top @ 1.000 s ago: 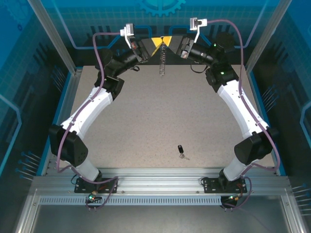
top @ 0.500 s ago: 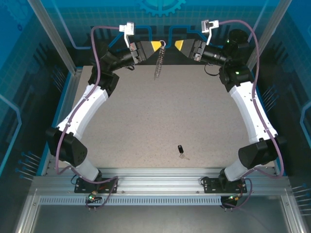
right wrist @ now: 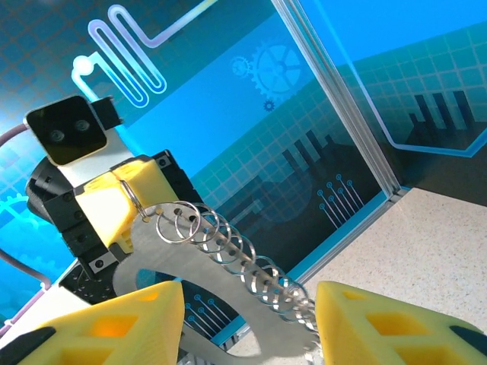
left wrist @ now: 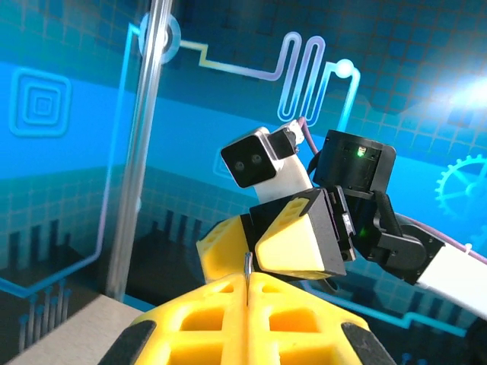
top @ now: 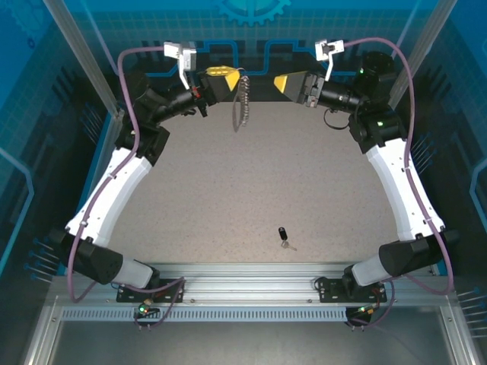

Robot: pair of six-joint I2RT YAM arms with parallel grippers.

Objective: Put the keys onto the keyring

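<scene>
Upper left, the left hand (top: 227, 74) is pinching the keyring (right wrist: 183, 277); the right hand (top: 283, 82) is hovering spread, probably taking the keyring next.

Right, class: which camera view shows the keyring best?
The right wrist view: the keyring and its chain hang large and close from the left gripper. The top view shows them small; the left wrist view shows just its thin edge.

Lettering, brands, numbers: none can be read. Graphic signs recorded: gear emblem (top: 255, 7), top centre, and serpentine circuit trace (left wrist: 302, 68), upper middle, printed on blue wall panels (top: 30, 84).
</scene>
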